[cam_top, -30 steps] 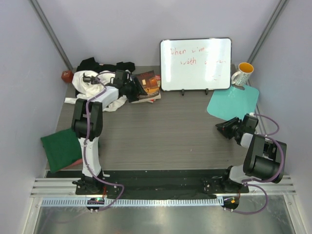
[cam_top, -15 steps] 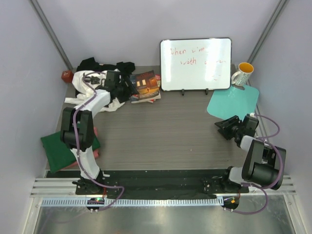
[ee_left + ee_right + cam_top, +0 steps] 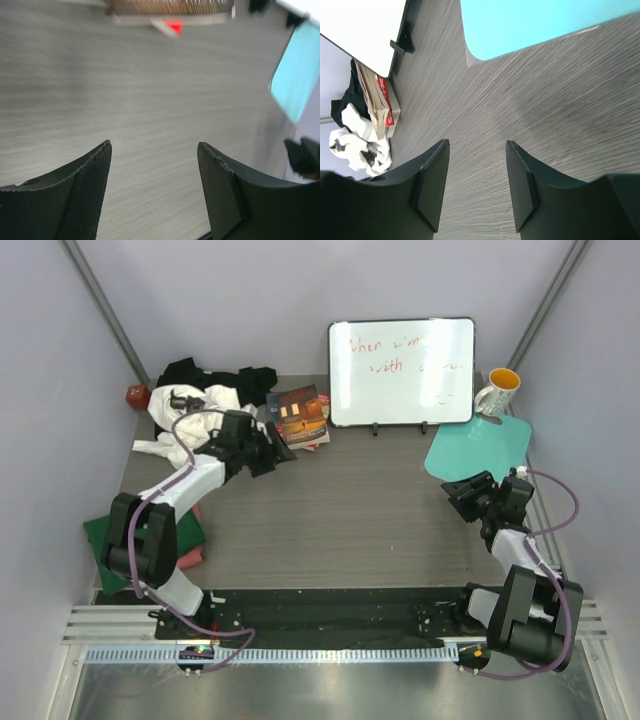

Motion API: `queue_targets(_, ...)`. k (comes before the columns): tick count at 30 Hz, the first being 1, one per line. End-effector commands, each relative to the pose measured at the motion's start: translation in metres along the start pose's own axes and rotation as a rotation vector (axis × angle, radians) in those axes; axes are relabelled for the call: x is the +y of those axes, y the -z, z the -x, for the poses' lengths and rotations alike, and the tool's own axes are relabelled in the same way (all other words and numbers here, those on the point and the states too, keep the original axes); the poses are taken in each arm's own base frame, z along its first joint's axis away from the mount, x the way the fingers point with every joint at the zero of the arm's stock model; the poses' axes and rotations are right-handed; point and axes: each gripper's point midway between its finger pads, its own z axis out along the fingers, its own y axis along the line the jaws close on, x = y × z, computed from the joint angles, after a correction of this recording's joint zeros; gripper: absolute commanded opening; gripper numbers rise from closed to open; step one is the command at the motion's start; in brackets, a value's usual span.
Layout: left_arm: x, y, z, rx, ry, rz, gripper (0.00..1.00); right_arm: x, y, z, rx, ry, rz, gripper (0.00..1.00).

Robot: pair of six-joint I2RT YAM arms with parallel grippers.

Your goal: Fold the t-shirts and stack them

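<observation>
The crumpled white cloth t-shirt with small black marks (image 3: 185, 415) lies in a heap at the far left corner of the grey wood-grain table (image 3: 350, 520). A plain black t-shirt (image 3: 200, 371) is bunched just behind it against the back wall. A folded dark green t-shirt (image 3: 115, 538) sits at the table's left edge towards the front, and the edge of a salmon pink one (image 3: 193, 552) shows just beside it. The left gripper (image 3: 278, 452) hangs just beside the white heap, near the stack of glossy-covered books (image 3: 303, 415). In its wrist view its two dark fingers (image 3: 80, 195) stand well apart with only bare table between them, holding nothing. The right gripper (image 3: 458, 492) is near the right edge, just in front of the flat teal mat (image 3: 480, 448); its jaws are likewise parted and empty. A white dry-erase board with red writing (image 3: 402, 372) stands at the far edge, and a white mug with an orange inside (image 3: 497, 392) stands at the far right corner
</observation>
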Motion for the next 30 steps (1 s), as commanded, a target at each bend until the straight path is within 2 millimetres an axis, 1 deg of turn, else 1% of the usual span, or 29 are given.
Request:
queue_targets(1,-0.044,-0.016,-0.051,0.093,-0.106,-0.109,0.7,0.004,-0.005,-0.016,0.036,0.01,0.015,0.54)
queue_targets(2,-0.045,-0.025,-0.063,0.11,-0.124,-0.096,0.69,0.001,-0.005,-0.017,0.033,0.019,-0.001,0.54)
queue_targets(3,-0.058,-0.029,-0.081,0.142,-0.159,-0.112,0.69,-0.006,-0.007,-0.011,-0.002,0.028,-0.042,0.55)
queue_targets(4,-0.067,-0.033,-0.085,0.148,-0.175,-0.125,0.65,-0.014,-0.007,-0.009,-0.015,0.026,-0.087,0.55)
queue_targets(5,-0.071,-0.037,-0.091,0.162,-0.179,-0.13,0.47,-0.023,-0.007,-0.005,-0.038,0.018,-0.131,0.56)
queue_targets(6,-0.073,-0.045,-0.103,0.2,-0.18,-0.132,0.4,-0.035,-0.005,0.005,-0.088,-0.002,-0.206,0.55)
queue_targets(7,-0.08,-0.048,-0.103,0.206,-0.175,-0.147,0.31,-0.043,-0.003,0.006,-0.095,-0.027,-0.24,0.55)
queue_targets(8,-0.086,-0.05,-0.108,0.22,-0.168,-0.159,0.15,-0.046,-0.003,0.007,-0.109,-0.053,-0.257,0.55)
queue_targets(9,-0.086,-0.054,-0.114,0.239,-0.165,-0.163,0.11,-0.049,-0.004,0.01,-0.123,-0.061,-0.276,0.55)
queue_targets(10,-0.09,-0.055,-0.115,0.241,-0.169,-0.171,0.08,-0.052,-0.005,0.011,-0.126,-0.073,-0.296,0.55)
queue_targets(11,-0.094,-0.055,-0.121,0.251,-0.18,-0.178,0.06,-0.058,-0.007,0.01,-0.121,-0.083,-0.324,0.55)
queue_targets(12,-0.094,-0.055,-0.125,0.256,-0.185,-0.177,0.06,-0.057,-0.009,0.016,-0.13,-0.084,-0.335,0.55)
queue_targets(13,-0.093,-0.056,-0.129,0.264,-0.191,-0.173,0.06,-0.064,-0.008,0.019,-0.143,-0.088,-0.378,0.54)
queue_targets(14,-0.095,-0.055,-0.134,0.27,-0.199,-0.178,0.06,-0.066,-0.009,0.022,-0.149,-0.086,-0.394,0.54)
queue_targets(15,-0.092,-0.055,-0.138,0.279,-0.202,-0.171,0.06,-0.062,-0.012,0.029,-0.161,-0.079,-0.396,0.54)
queue_targets(17,-0.089,-0.055,-0.142,0.287,-0.207,-0.168,0.07,-0.059,-0.012,0.036,-0.184,-0.077,-0.396,0.55)
queue_targets(19,-0.084,-0.055,-0.149,0.302,-0.207,-0.164,0.14,-0.049,-0.011,0.045,-0.211,-0.07,-0.365,0.55)
queue_targets(20,-0.081,-0.056,-0.151,0.307,-0.207,-0.158,0.23,-0.046,-0.011,0.048,-0.221,-0.069,-0.356,0.55)
queue_targets(22,-0.078,-0.057,-0.153,0.312,-0.204,-0.153,0.35,-0.036,-0.01,0.056,-0.242,-0.059,-0.33,0.56)
queue_targets(23,-0.078,-0.057,-0.154,0.314,-0.204,-0.154,0.45,-0.038,-0.008,0.063,-0.277,-0.055,-0.355,0.56)
queue_targets(25,-0.077,-0.058,-0.156,0.32,-0.201,-0.152,0.5,-0.035,-0.006,0.074,-0.304,-0.032,-0.37,0.57)
queue_targets(26,-0.075,-0.059,-0.158,0.325,-0.203,-0.148,0.5,-0.039,-0.004,0.074,-0.299,-0.029,-0.398,0.57)
queue_targets(27,-0.073,-0.059,-0.158,0.327,-0.201,-0.144,0.5,-0.037,-0.005,0.078,-0.308,-0.023,-0.397,0.57)
queue_targets(29,-0.071,-0.06,-0.16,0.328,-0.201,-0.138,0.5,-0.038,-0.009,0.079,-0.296,-0.022,-0.403,0.57)
queue_targets(30,-0.068,-0.06,-0.162,0.331,-0.2,-0.132,0.5,-0.037,-0.014,0.076,-0.273,-0.026,-0.395,0.57)
